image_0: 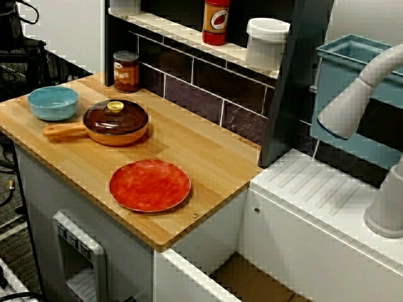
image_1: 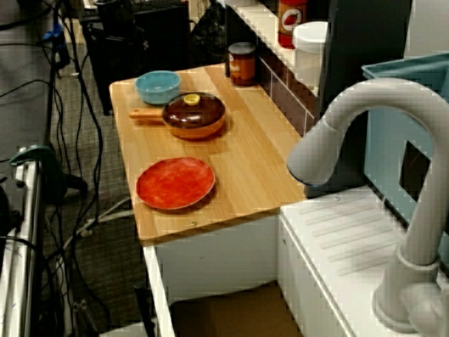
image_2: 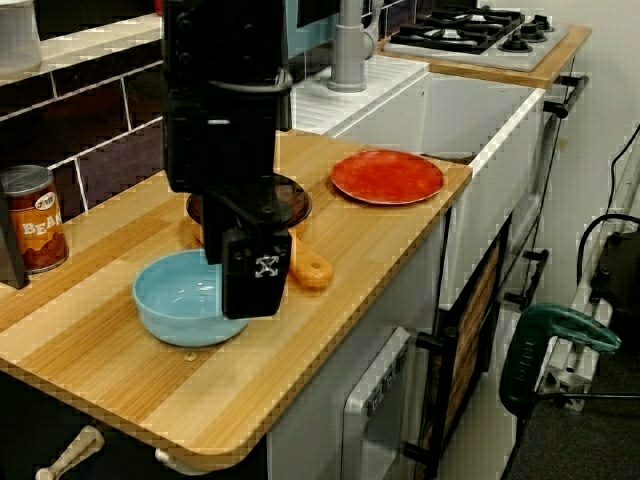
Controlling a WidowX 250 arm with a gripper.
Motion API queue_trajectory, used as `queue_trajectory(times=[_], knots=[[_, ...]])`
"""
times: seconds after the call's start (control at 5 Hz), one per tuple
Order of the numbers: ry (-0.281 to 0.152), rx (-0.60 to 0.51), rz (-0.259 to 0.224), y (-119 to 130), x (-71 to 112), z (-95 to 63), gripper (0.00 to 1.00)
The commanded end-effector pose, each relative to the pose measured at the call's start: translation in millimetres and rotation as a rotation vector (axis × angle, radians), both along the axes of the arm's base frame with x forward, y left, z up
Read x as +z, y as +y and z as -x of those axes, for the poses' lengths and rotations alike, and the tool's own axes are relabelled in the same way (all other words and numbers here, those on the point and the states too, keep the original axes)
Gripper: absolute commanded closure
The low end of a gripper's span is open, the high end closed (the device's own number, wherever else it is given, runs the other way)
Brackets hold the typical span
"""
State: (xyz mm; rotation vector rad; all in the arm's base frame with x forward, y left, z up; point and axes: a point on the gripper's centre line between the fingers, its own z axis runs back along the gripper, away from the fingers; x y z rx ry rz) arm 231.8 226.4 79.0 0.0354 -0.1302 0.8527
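Claw [image_2: 256, 300] by blue bowl [image_2: 175, 305], side view only

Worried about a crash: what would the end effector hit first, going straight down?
Perhaps the blue bowl, which the end effector overlaps in the side view; other views show nothing over it: depth unclear.

A light blue bowl [image_0: 53, 102] stands upright and empty on the wooden bench [image_0: 208, 157], near the front corner of its outer end. Just beside it, further along the bench, sits an orange pan [image_0: 116, 123] with its dark brown lid and yellow knob on. The pan's handle points toward the bench's front edge and passes just beside the bowl.
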Motion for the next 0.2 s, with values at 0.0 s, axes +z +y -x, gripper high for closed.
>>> queue_trajectory(times=[0.0], knots=[[-0.043, 0.032, -0.009, -1.1, 5.8, 5.1, 0.00]])
